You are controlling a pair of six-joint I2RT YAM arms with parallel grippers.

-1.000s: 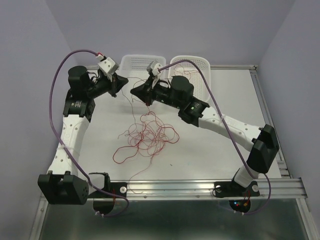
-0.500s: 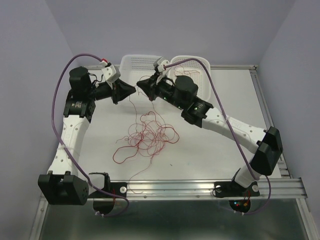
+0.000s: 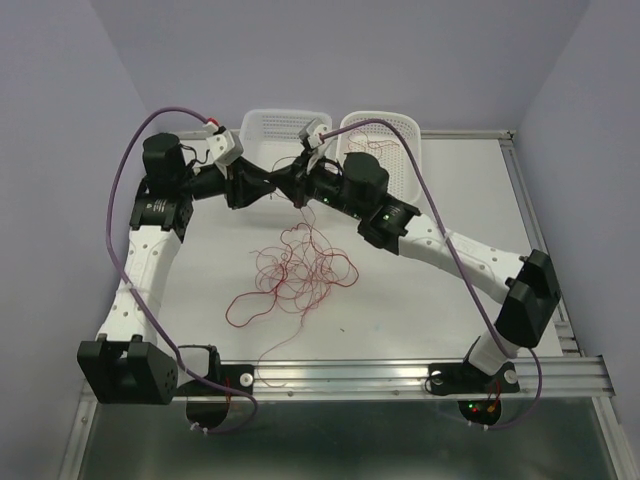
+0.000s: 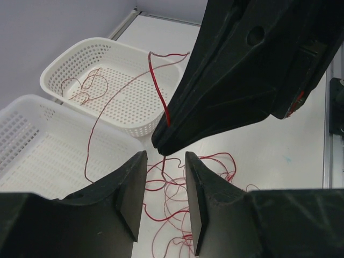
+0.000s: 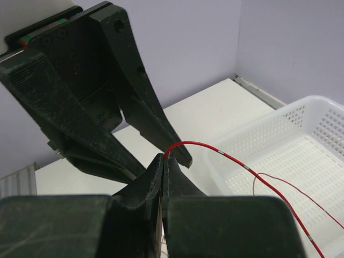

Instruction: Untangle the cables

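Thin red wire cables: tangled heap near white perforated plastic basket. Right gripper pinches one strand above; left gripper spread beside it. Risk: strand slips at handover, retangling.

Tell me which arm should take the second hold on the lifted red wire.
Left: the left gripper stands open at the tips of the right gripper, which is shut on the red wire.

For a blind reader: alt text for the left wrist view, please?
The right gripper, shut on a thin red cable, sits just ahead of the open left gripper. Behind are two white baskets; more cables lie tangled below.
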